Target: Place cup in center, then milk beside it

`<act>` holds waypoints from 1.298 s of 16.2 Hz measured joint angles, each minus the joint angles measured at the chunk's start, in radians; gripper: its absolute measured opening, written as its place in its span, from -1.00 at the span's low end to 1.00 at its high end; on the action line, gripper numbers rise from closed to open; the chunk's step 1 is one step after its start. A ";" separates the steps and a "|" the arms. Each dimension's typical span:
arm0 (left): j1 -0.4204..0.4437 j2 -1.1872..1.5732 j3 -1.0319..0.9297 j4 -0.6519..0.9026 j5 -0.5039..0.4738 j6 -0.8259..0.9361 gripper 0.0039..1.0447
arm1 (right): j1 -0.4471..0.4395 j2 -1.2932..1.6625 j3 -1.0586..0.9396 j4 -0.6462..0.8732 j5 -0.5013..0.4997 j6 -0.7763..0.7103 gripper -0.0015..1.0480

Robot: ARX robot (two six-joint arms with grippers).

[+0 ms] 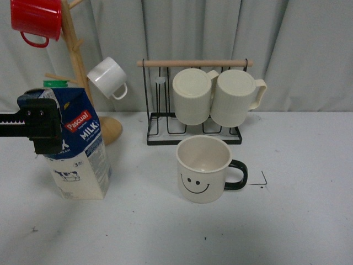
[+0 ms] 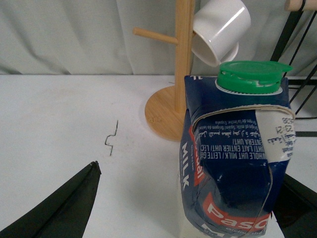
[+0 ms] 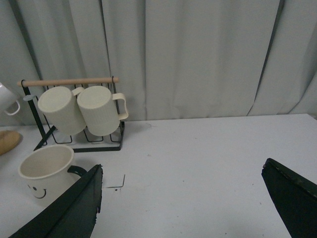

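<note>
White tabletop (image 1: 165, 232) bears the milk (image 1: 83, 160), creased and judged crushable; left gripper (image 2: 190, 178) straddles it spread wide, empty; hold mid-body lightly

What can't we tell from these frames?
- Left wrist view: the bottom edge cuts off the milk base, and the carton hides whether the left gripper's far finger touches it.
- Right wrist view: a finger of the right gripper hides part of the cup handle.
- Front view: the right gripper is out of frame, and the top edge crops the red mug.
</note>
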 joint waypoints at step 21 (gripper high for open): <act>-0.030 0.153 0.098 0.122 -0.076 0.003 -0.85 | 0.000 0.000 0.000 0.000 0.000 0.000 0.87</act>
